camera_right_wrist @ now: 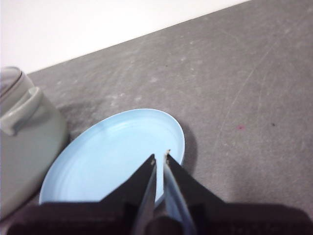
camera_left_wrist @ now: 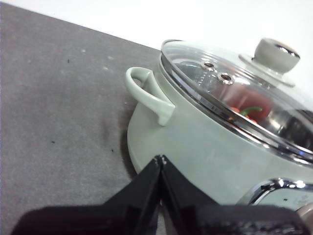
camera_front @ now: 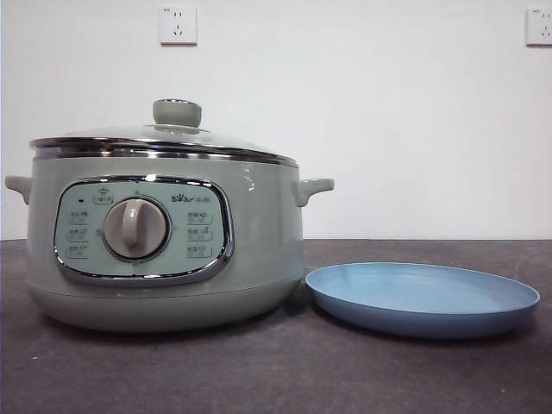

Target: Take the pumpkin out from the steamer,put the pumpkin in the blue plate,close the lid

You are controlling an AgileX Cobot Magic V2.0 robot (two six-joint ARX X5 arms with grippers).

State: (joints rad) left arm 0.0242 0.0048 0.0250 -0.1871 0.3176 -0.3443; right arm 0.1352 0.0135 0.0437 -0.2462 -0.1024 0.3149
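The round glass lid with its pale green knob still covers the large sage-green steamer. Through the glass, what seems to be the small orange-red pumpkin sits inside. The left hand, pressed together and empty, is held short of the steamer, nearer the handle than the knob. The right hand, jaws almost closed and empty, is held short of the light-blue plate on the dark bench.

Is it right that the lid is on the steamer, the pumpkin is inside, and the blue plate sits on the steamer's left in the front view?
Not quite. The front view shows the blue plate on the right of the steamer, not the left. The rest holds: the lid is on, and the left wrist view shows the pumpkin through the glass.
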